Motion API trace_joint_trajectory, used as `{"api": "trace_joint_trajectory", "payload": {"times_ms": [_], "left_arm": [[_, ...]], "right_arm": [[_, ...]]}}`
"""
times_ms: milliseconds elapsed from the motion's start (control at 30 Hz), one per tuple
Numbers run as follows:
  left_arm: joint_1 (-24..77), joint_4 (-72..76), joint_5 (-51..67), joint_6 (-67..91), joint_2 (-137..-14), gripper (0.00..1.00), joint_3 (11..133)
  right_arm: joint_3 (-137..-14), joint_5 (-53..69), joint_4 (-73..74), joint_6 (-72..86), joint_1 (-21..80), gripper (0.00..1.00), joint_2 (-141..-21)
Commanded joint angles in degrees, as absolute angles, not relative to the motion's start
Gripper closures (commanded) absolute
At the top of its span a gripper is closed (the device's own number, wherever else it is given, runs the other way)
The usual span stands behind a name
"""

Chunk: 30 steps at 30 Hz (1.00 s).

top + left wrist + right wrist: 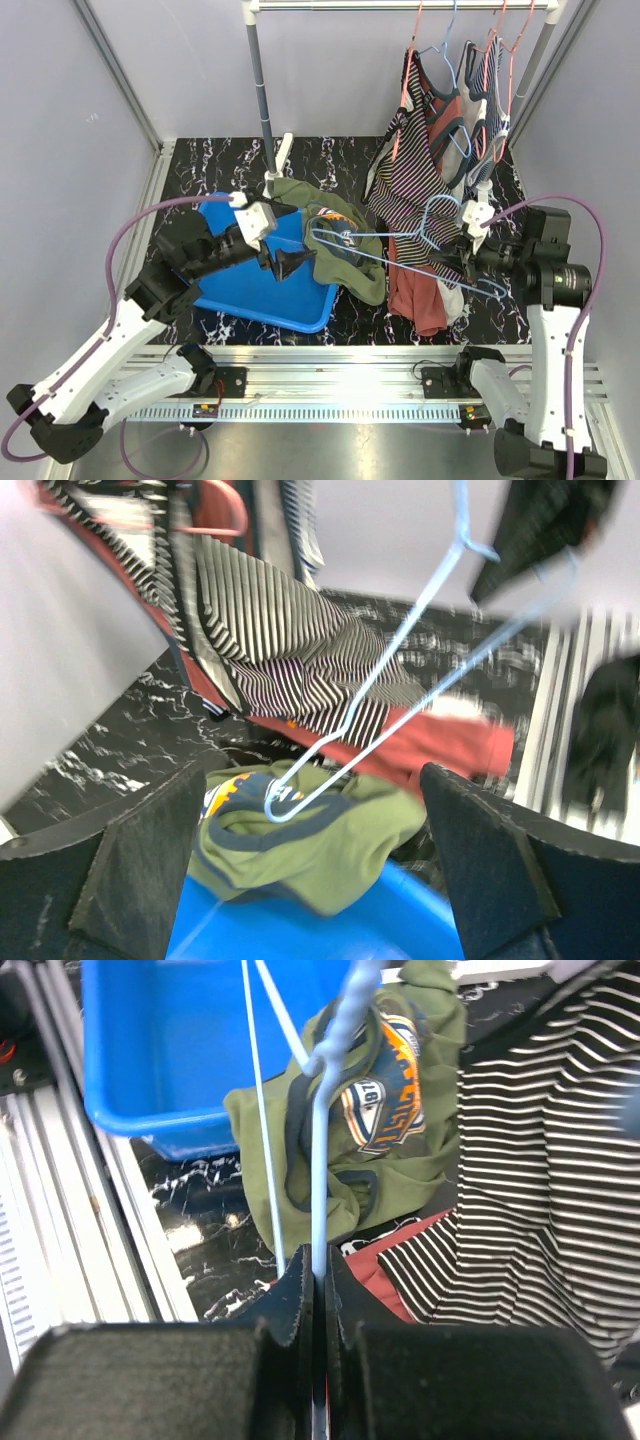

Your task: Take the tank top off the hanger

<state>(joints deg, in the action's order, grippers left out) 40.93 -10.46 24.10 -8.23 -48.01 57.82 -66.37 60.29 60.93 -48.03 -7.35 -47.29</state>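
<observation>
Hanging garments (pixel 420 170) crowd the right; the hanger (pixel 318 1180) spans the middle.

We are in a robotics lab cell, not a home. Two white arms (pixel 110 340) are bolted to an aluminium rail (pixel 340 355) at the table's near edge, with purple cables (pixel 185 202) looping off them. Plain grey panels (pixel 60 120) in metal framing (pixel 118 75) wall in a marbled tabletop (pixel 330 160). A pipe rack (pixel 258 70) and a blue bin (pixel 260 300) stand on it.
</observation>
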Motion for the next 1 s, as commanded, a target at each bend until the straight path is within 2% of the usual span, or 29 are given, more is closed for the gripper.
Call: {"api": "trace_joint_trajectory", "payload": {"times_ms": [0, 67, 167, 267, 433, 633, 667, 767, 800, 900, 933, 967], "left_arm": [[40.87, -16.42, 32.68, -23.18, -49.13, 0.06, 59.41], [40.87, -18.1, 36.88, -25.04, -50.53, 0.06, 60.64], [40.87, -20.65, 42.6, -26.28, -54.13, 0.06, 62.92], [41.74, -22.14, 42.11, -27.76, -57.47, 0.09, 64.68], [45.96, -24.96, 40.87, -30.23, -61.95, 0.13, 67.67], [50.36, -26.98, 37.62, -30.41, -65.74, 0.26, 70.48], [50.8, -27.24, 36.75, -30.76, -66.61, 0.29, 70.75], [51.77, -28.56, 34.99, -31.11, -67.76, 0.49, 71.54], [52.03, -29.0, 34.2, -31.2, -68.02, 0.68, 71.72], [52.47, -28.74, 30.86, -31.11, -67.77, 0.95, 71.28], [52.47, -28.48, 30.15, -31.03, -67.5, 1.0, 71.02], [52.47, -28.22, 28.58, -30.42, -67.24, 1.0, 70.75]], "right_arm": [[-69.6, 67.06, 66.34, -63.34, -6.86, 1.0, -49.74], [-70.57, 67.24, 72.75, -74.5, -6.24, 1.0, -52.01], [-72.86, 67.15, 77.16, -81.45, -4.67, 1.0, -55.09], [-74.35, 67.15, 77.96, -83.93, -2.3, 1.0, -56.68], [-72.87, 64.43, 68.75, -73.95, 3.86, 1.0, -56.08], [-71.28, 64.34, 62.93, -68.12, 5.45, 1.0, -55.55], [-71.19, 64.34, 62.84, -68.03, 5.45, 1.0, -55.46], [-71.1, 64.25, 62.14, -66.89, 5.45, 1.0, -55.37], [-71.02, 64.42, 61.7, -66.54, 5.45, 1.0, -55.37], [-70.58, 65.12, 61.0, -65.22, 5.45, 1.0, -55.11], [-70.4, 65.21, 60.82, -64.78, 5.45, 1.0, -55.02], [-69.97, 65.39, 60.82, -64.51, 5.45, 1.0, -54.76]]}}
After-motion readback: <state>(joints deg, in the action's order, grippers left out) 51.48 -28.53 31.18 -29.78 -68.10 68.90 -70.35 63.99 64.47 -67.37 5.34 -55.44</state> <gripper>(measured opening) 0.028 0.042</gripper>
